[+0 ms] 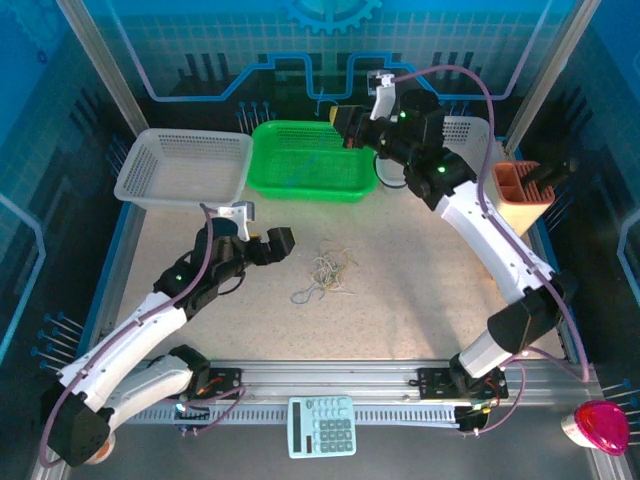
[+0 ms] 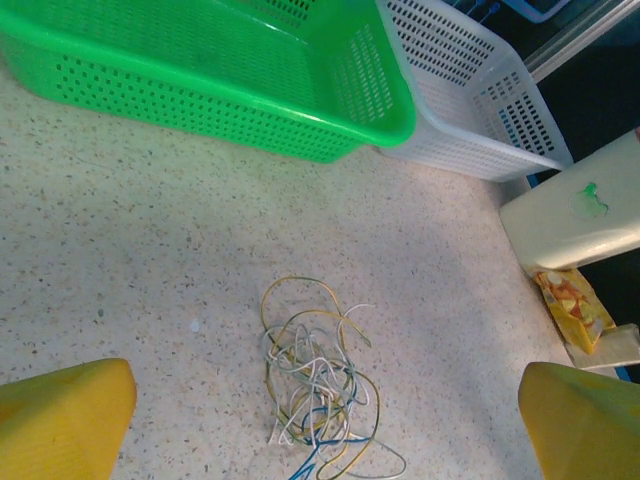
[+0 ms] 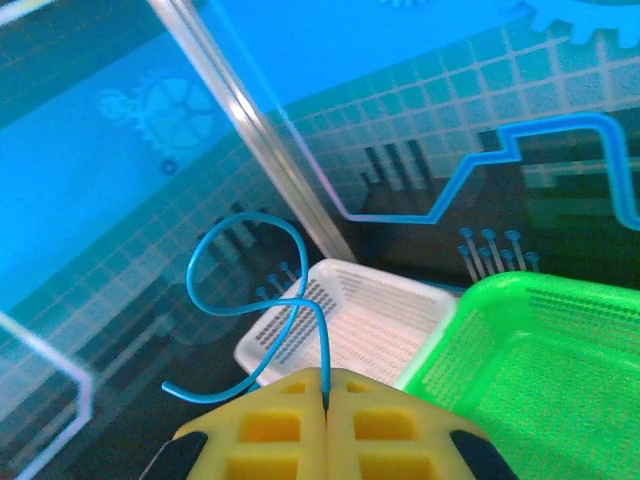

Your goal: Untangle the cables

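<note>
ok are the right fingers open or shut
Shut: the right wrist view shows the yellow fingers pressed together, pinching a blue cable that curls up between them.

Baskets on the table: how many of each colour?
White: 2, the left white basket and the right white basket
Green: 1, the green basket
Total: 3

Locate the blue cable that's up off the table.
The blue cable is pinched between the shut fingers of the right gripper and curls upward from them. In the top view, that gripper hangs at the table's far side, over the green basket's far right corner.
</note>
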`<state>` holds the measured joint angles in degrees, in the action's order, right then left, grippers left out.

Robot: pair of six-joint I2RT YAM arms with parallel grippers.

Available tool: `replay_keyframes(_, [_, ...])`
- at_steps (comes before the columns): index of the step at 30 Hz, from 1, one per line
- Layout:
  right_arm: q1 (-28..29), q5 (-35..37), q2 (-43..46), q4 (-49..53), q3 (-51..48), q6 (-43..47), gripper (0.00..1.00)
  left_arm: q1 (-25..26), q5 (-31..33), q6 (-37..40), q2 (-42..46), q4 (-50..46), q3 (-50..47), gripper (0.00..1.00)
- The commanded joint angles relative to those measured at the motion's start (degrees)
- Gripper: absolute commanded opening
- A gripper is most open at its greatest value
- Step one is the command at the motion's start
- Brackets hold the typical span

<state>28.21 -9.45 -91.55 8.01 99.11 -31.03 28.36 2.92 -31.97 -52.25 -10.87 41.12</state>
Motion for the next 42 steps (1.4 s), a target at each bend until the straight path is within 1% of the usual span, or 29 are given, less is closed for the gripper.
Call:
replay_keyframes(1, [-1.68,4.42,-4.15,-2.51,3.63,3.40,0.00,0.64,2.36,-1.44,0.85,-0.73,1.23,0.99])
replay_keyframes(7, [-4.14,8.91,-13.28,-6.60,7.12,5.81,0.00,0.54,3.45,-1.95,0.83,-0.44,0.46,0.99])
replay_keyframes(13, [-5.98,8.42,-23.03,-6.39,14.06,5.26,0.00,0.45,3.81,-1.96,1.39,-0.66,-0.17,0.99])
replay_keyframes(18, [-6.57,6.95,-32.27,-1.58,20.87,4.18,0.00,0.39,3.97,-1.95,1.41,-0.14,-0.17,0.99])
replay_keyframes(22, [-6.34,5.86,-36.98,-0.42,20.44,2.82,0.00,0.45,3.91,-1.94,0.94,-0.19,0.05,0.99])
replay_keyframes(26, [-6.05,5.42,-39.57,1.70,19.96,3.31,0.01,0.39,3.50,-2.04,0.57,-0.63,0.36,0.99])
replay_keyframes(29, [-5.80,4.00,-41.41,5.93,22.53,4.66,0.12,0.38,3.58,-2.28,0.57,-1.15,0.51,0.99])
replay_keyframes(30, [-5.80,3.10,-43.12,8.47,24.91,5.64,0.20,0.45,3.43,-2.55,0.65,-1.48,0.73,0.99])
replay_keyframes(33, [-5.87,3.55,-47.40,21.16,35.64,9.25,0.49,0.47,2.68,-3.13,1.00,-2.35,1.66,0.99])
replay_keyframes(35, [-5.91,3.79,-47.66,25.29,38.65,10.48,0.62,0.45,2.45,-3.45,1.31,-2.73,2.16,0.99])
replay_keyframes(36, [-5.92,3.89,-46.70,25.69,38.17,10.57,0.65,0.46,2.39,-3.67,1.39,-2.78,2.29,0.99])
replay_keyframes(37, [-5.89,3.66,-45.17,25.05,36.95,10.55,0.66,0.44,2.27,-3.87,1.52,-2.90,2.48,0.99])
replay_keyframes(42, [-5.62,1.44,-36.27,20.80,29.52,8.84,0.67,0.46,1.87,-3.73,1.36,-4.26,3.54,0.99])
